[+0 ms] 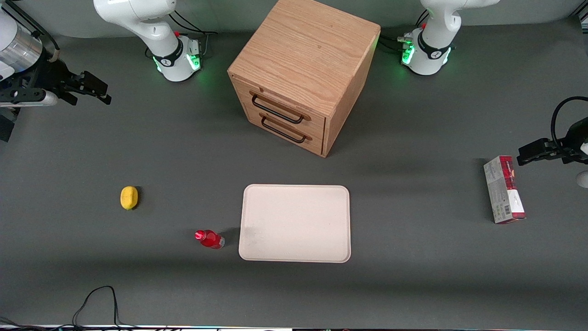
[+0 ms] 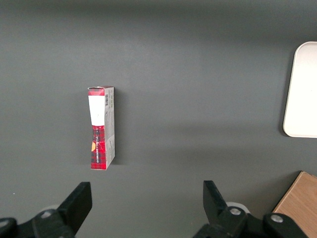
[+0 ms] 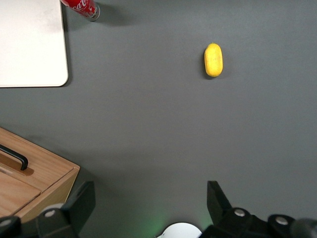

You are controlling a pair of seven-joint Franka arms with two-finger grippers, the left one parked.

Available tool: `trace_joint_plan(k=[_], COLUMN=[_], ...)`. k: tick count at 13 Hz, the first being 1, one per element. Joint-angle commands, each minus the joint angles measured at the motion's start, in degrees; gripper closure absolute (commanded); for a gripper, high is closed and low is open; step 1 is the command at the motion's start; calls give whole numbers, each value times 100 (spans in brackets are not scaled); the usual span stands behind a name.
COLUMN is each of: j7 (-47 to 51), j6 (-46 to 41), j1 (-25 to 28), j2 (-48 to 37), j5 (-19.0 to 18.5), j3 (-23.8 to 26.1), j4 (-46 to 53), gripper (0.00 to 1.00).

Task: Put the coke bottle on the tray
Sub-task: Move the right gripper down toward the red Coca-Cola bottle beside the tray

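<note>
The coke bottle (image 1: 210, 239), small and red with a red cap, stands upright on the grey table, just beside the tray's edge toward the working arm's end. It also shows in the right wrist view (image 3: 81, 7). The tray (image 1: 295, 223) is cream-white, flat and empty, nearer the front camera than the cabinet; it also shows in the right wrist view (image 3: 29, 44). My right gripper (image 1: 98, 89) is open and empty, high above the table at the working arm's end, well apart from the bottle. Its black fingers (image 3: 81, 203) stand wide apart.
A yellow lemon-like lump (image 1: 129, 197) lies between my gripper and the bottle. The wooden two-drawer cabinet (image 1: 303, 73) stands farther from the camera than the tray. A red-and-white carton (image 1: 504, 189) lies toward the parked arm's end. A black cable (image 1: 96, 299) loops at the table's near edge.
</note>
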Motion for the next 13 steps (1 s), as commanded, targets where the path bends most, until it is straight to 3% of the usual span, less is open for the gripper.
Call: trace_joint_plan(k=[1,9,13], j7=[-2,60,148], j6=[-485,-444,-496], j1=[61,105,227], j2=[554,1644,3302], j5=[-149,272,263], j3=[38,353,600], j4=[706,1963,4043], gripper=[0,0,0])
